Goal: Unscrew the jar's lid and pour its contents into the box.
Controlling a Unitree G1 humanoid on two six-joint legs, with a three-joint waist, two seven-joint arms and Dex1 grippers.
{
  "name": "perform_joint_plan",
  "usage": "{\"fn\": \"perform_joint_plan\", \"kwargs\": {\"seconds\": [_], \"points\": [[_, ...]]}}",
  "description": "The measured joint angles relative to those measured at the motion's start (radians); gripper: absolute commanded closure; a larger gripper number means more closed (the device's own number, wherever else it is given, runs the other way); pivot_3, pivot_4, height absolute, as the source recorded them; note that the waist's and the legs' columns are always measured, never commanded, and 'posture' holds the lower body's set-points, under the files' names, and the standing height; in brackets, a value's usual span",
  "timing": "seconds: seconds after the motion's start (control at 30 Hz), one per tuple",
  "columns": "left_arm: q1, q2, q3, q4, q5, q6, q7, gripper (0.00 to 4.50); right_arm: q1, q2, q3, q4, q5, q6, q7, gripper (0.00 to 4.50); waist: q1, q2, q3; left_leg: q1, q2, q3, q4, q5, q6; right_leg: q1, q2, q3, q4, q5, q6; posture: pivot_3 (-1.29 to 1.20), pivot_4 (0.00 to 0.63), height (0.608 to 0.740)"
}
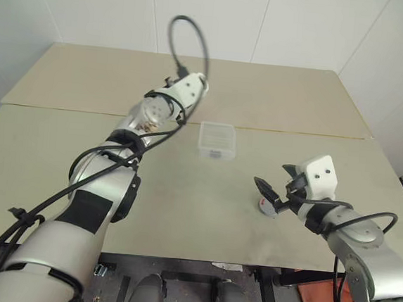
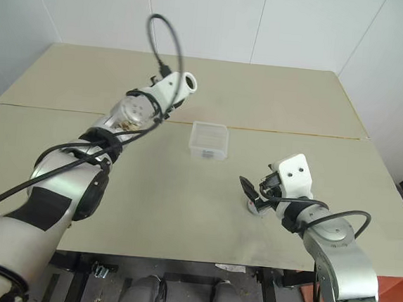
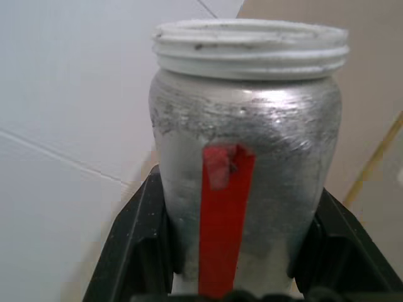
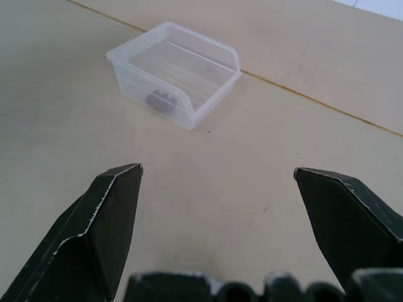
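Left gripper [image 3: 227, 264]: jaws clenched on the jar [image 3: 247, 157], 1 jaw on either side of the body below the threaded neck. Mouth is open; no lid on it. The arm holds the jar raised over the far-left part of the desk [image 1: 182, 213], to the left of the box [image 1: 216, 139] and apart from it.

Right gripper [image 1: 274, 193]: jaws released, spread wide, nothing between them. In the right wrist view they point across bare desk toward the box. Just beside and under them lies the lid [image 1: 267, 208], flat on the desk, near the right front.

Box sits near the desk's middle, upright, open side up. A small dark bit [image 4: 160, 99] lies on its floor against the near wall; this reads as the contents already in the box, though whether anything remains in the jar cannot be told.

Key relation: the box lies to the right of the jar and lower. Jar's long axis appears tipped away from vertical, but its exact tilt is hard to read behind the wrist. Left arm is the carrier; right arm is idle by the lid.

Judgement: unscrewing done, pouring at or near completion.
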Motion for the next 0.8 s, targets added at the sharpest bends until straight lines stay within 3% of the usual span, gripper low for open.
{"fn": "perform_joint_plan", "kwargs": {"seconds": [0.1,0.3,0.5,0.8], "points": [[0.099,-0.002,0.133,-0.048,-0.150,0.022,-0.084,2.56,0.001,-0.022,0.029,0.013,-0.008,-0.007,0.020,0.04,-0.001,0.000,0.000,0.001,0.000,0.000,0.001,0.000,0.000,0.001,0.000,0.000,0.001,0.000,0.000,0.00,0.150,0.740],[0.241,-0.027,0.226,-0.193,-0.282,0.022,-0.129,2.56,-0.010,-0.025,0.064,0.047,-0.014,-0.025,0.044,0.04,0.002,0.000,0.000,0.002,0.000,-0.001,0.005,0.000,0.000,0.002,0.000,0.000,0.006,0.000,0.000,0.00,0.150,0.740],[0.428,-0.066,0.231,-0.458,-0.332,0.079,-0.110,2.56,0.007,-0.025,0.071,0.065,-0.044,-0.043,0.042,0.04,-0.002,0.000,0.000,0.003,0.000,-0.001,0.011,0.000,0.000,0.003,0.000,0.000,0.011,0.000,0.000,0.00,0.150,0.740],[0.587,-0.132,0.219,-0.611,-0.363,0.052,-0.034,2.56,0.020,0.006,0.063,0.066,-0.044,-0.046,0.034,0.04,-0.006,0.000,0.000,0.009,0.002,-0.001,0.012,0.001,0.001,0.008,0.001,0.000,0.011,0.001,0.001,0.00,0.150,0.740]]}}
